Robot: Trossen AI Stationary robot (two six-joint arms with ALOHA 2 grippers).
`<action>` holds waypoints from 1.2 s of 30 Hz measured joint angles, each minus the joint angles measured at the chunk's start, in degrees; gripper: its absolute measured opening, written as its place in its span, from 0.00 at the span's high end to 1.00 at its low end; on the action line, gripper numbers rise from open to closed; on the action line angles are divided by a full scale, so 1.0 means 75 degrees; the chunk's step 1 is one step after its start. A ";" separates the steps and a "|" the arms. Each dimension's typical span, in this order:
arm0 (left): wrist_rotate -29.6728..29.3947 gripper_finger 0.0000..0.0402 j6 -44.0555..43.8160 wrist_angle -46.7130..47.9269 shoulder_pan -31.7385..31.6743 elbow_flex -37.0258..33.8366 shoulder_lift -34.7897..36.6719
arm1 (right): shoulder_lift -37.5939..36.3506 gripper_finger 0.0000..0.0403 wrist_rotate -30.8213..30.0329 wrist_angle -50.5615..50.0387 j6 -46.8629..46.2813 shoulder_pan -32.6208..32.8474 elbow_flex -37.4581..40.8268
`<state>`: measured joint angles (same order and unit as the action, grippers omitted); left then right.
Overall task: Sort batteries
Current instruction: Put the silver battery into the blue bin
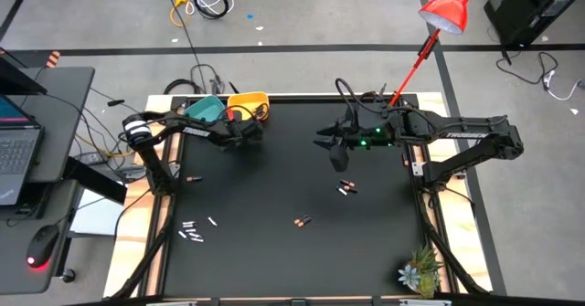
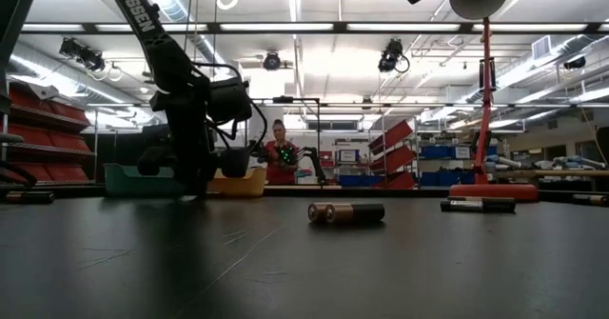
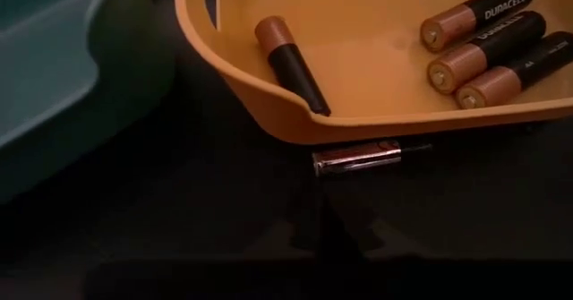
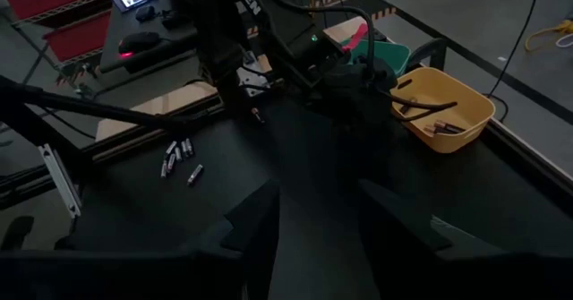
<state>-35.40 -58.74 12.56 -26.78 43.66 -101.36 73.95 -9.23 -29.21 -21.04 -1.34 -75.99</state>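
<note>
Left to right, high view. At the lower left of the black tabletop [image 1: 274,251] a cluster of whitish-silver batteries [image 1: 190,232] is seen, unsorted, with one more single cell [image 1: 212,221] just to its right. A small dark cell [image 1: 193,176] lies higher up near the left edge.

At the upper left, the teal bowl [image 1: 207,110] and the yellow bowl [image 1: 249,103] are set side by side at the tabletop's far edge. The left tool [image 1: 249,130] is placed just beside the yellow bowl; its fingers are closed on a battery at their tips. In the left wrist view four dark copper-ended batteries [image 3: 483,40] are counted inside the yellow bowl, and one shiny copper-ended cell [image 3: 356,158] is held at the fingertips just outside the bowl's outer wall.

Toward centre, a copper-ended pair [image 1: 345,188] and another [image 1: 303,220] are left on the tabletop.

At centre right, the right tool [image 1: 335,151] is held above the tabletop, fingers parted and empty.

Judgement: sorting is only partly done. Some dark cells are binned; the teal bowl's contents cannot be told. The silver cluster and several dark cells remain.
</note>
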 joint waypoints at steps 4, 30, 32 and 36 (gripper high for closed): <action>0.0094 0.97 0.0003 0.0026 0.0158 -0.0005 0.0024 | 0.0000 0.61 -0.0003 0.0000 0.0025 0.0000 0.0000; 0.1285 0.87 0.1392 0.2008 0.0910 0.0412 0.2567 | 0.0000 0.61 0.0049 -0.0001 0.0551 -0.0192 0.0000; 0.1318 0.80 0.2065 0.2134 0.0890 0.0484 0.2565 | 0.0000 0.61 0.0137 0.0000 0.0551 -0.0192 0.0000; 0.1482 0.62 0.3880 0.2177 0.0865 0.0493 0.2521 | 0.0000 0.61 0.0219 -0.0003 0.0549 -0.0204 0.0000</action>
<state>-24.28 -29.64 28.89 -20.29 47.35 -82.46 73.95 -7.59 -29.23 -16.92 -2.87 -75.99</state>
